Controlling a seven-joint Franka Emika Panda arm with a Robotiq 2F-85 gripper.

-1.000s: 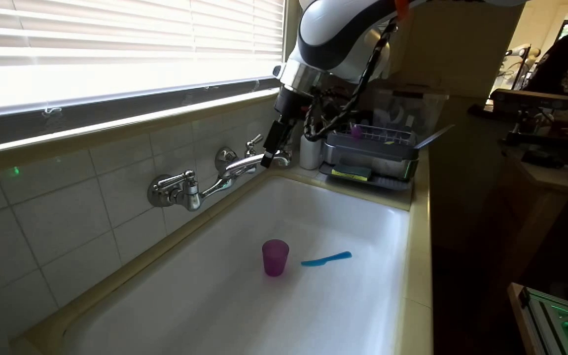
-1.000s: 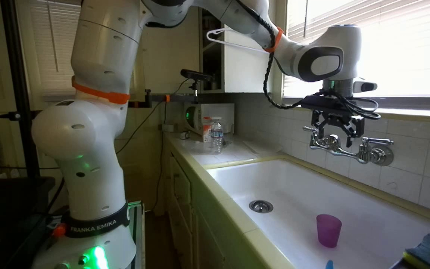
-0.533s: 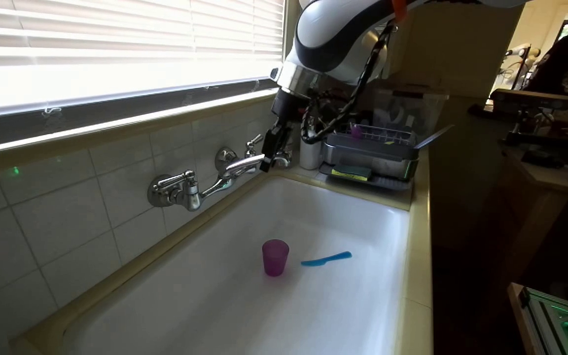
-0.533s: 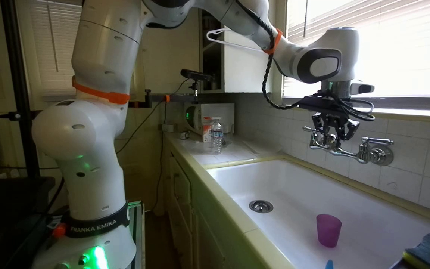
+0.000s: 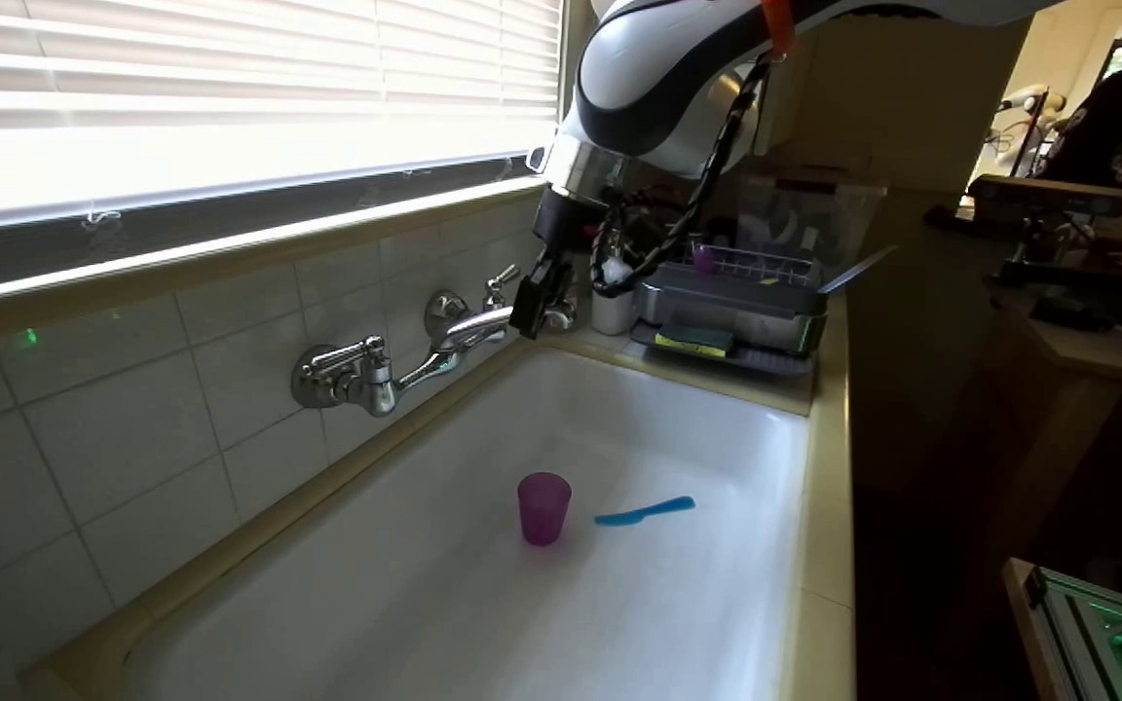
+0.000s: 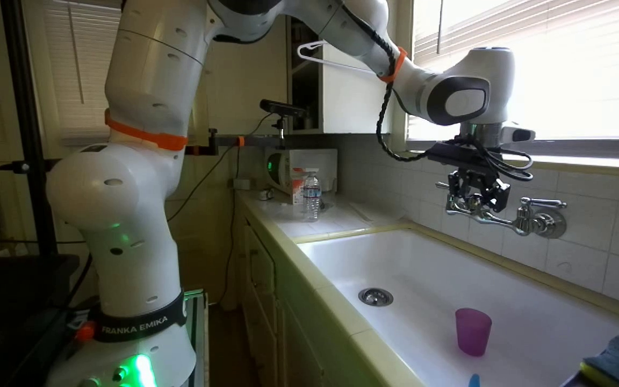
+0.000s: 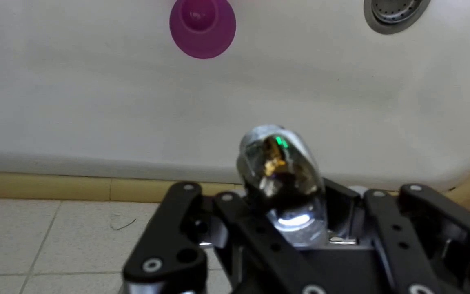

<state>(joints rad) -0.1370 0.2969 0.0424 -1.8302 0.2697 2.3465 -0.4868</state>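
Note:
My gripper is at the chrome faucet, above the sink's wall-side edge. In the wrist view the rounded spout stands between the black fingers, which close in on it from both sides. An exterior view shows the gripper covering part of the spout. From across the sink, the gripper hides much of the spout, so the exact contact is unclear there. A magenta cup stands upright in the white sink, with a blue plastic knife lying beside it. In the wrist view the cup appears at the top.
Faucet handles stick out from the tiled wall close to the gripper. A dish rack, a yellow-green sponge and a white bottle stand at one end of the sink. Window blinds hang behind the wrist. The drain lies in the basin.
The fingers have come together from wide open around the spout. The arm has sunk slightly and shifted a little sideways. Cup and knife have stayed put.

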